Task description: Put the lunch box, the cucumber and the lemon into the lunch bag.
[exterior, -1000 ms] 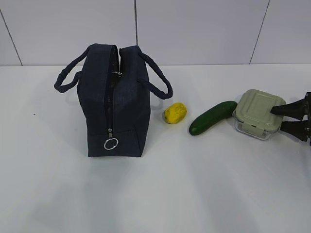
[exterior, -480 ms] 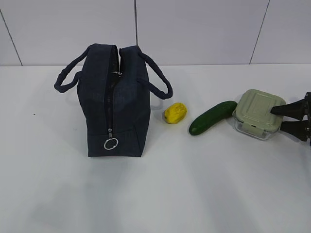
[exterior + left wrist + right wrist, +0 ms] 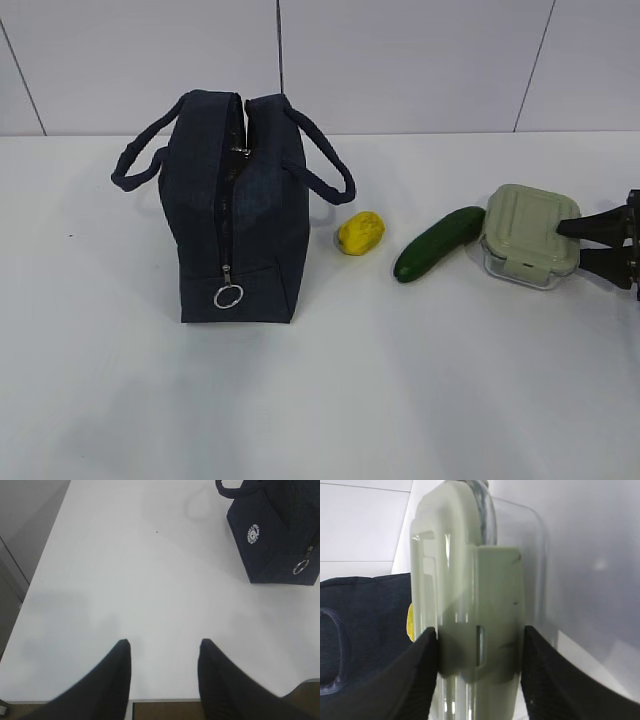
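1. Right gripper (image 3: 479, 652) – jaws clamped on the box (image 3: 530, 234), one finger on the lid, one against the base.
2. Left gripper (image 3: 162, 652) – jaws apart over bare table (image 3: 150, 580), holding nothing.
3. Cucumber (image 3: 438, 243) touches the box's left side; lemon (image 3: 361, 232) lies beside the upright bag (image 3: 237, 210).

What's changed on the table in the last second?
The right gripper has closed onto the lunch box, which turned a little and now sits squarer between the fingers. The cucumber got nudged slightly, its near end swinging right. The lemon, lunch bag and left gripper stayed put.
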{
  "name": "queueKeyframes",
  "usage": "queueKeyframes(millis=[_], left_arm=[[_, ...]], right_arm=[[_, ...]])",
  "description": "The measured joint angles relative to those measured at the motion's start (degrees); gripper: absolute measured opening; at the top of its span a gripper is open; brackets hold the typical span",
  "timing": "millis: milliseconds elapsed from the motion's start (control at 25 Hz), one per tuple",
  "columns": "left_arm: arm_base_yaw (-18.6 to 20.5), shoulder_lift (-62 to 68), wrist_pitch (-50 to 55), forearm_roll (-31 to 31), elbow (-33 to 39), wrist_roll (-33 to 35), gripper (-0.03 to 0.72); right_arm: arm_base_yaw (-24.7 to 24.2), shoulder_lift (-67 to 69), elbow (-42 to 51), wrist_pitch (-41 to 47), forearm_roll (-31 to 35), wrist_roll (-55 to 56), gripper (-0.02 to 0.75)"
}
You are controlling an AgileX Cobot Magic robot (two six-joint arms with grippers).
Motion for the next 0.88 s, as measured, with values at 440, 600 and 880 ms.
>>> queueKeyframes(millis=[440, 600, 880], left_arm=[[0.0, 0.0, 0.0, 0.0, 0.0, 0.0, 0.317], [0.0, 0.0, 0.0, 0.0, 0.0, 0.0, 0.317], [0.0, 0.0, 0.0, 0.0, 0.0, 0.0, 0.317]], right_arm=[[0.0, 0.0, 0.0, 0.0, 0.0, 0.1, 0.369], [0.0, 0.0, 0.0, 0.0, 0.0, 0.8, 0.369], [0.0, 0.0, 0.0, 0.0, 0.0, 1.3, 0.369]])
